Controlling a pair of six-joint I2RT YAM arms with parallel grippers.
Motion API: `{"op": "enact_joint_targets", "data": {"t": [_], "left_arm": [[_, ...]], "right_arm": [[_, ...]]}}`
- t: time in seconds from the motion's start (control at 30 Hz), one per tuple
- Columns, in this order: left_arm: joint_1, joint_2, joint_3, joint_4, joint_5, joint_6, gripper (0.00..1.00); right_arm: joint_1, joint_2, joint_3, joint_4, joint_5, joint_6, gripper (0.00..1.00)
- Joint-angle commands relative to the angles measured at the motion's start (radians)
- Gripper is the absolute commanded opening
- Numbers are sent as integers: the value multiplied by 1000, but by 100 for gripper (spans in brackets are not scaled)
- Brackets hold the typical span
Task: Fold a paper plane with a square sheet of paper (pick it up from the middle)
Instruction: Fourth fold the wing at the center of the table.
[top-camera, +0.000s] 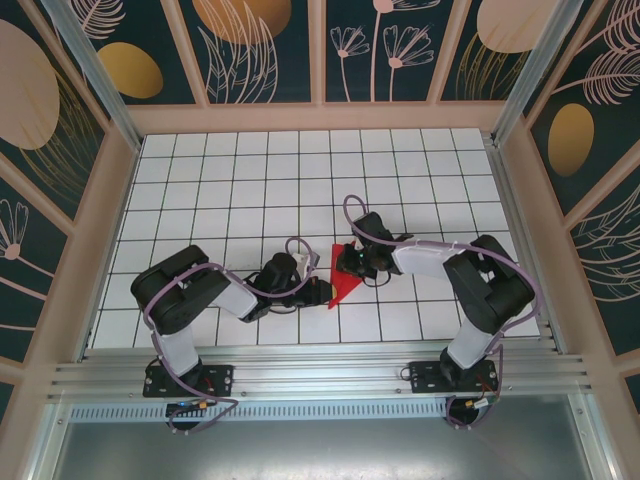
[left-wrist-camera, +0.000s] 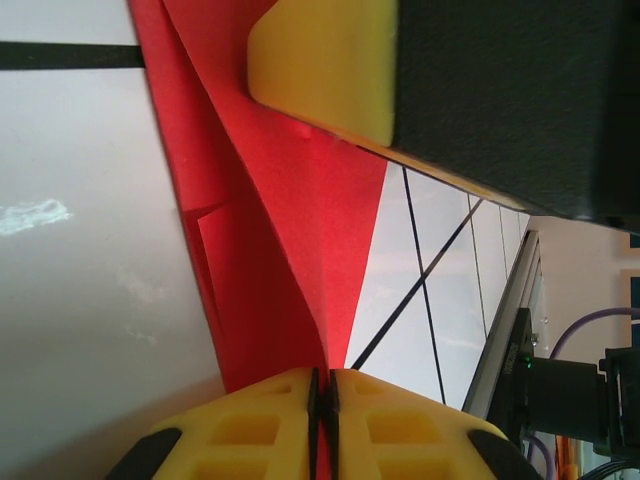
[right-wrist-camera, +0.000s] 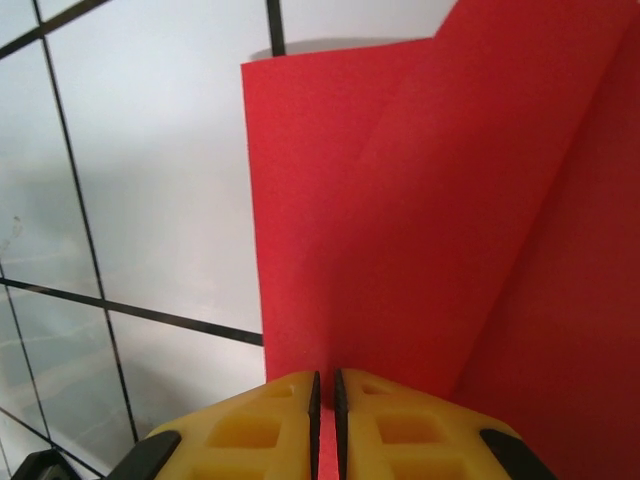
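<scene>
Folded red paper (top-camera: 342, 288) is pinched by left gripper (left-wrist-camera: 322, 388) and lies under slightly open right gripper (right-wrist-camera: 324, 388).

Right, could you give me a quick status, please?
Left gripper shut on red paper. Right gripper slightly open on top of it. Paper partly folded. Nothing obstructing.

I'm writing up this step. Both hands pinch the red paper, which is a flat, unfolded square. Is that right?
Not quite. Only the left hand pinches the red paper, and the paper is not flat and unfolded: the right wrist view shows overlapping layers and a crease, so it is folded.
</scene>
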Motion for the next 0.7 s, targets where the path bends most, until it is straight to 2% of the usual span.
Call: {"op": "enact_joint_targets", "data": {"t": [0.0,0.33,0.47,0.67], "left_arm": [[0,-22,-18,-100,-33,25,17],[0,-92,-10,-180,-81,49,23],[0,-173,-11,-193,-97,42,24],[1,-226,26,-210,-79,48,10]], "right_arm": [[3,31,17,-14,3,-23,15],[9,33,7,-22,-3,-35,15],[12,34,7,-27,-3,-40,15],[14,35,4,-24,-1,-38,15]]}}
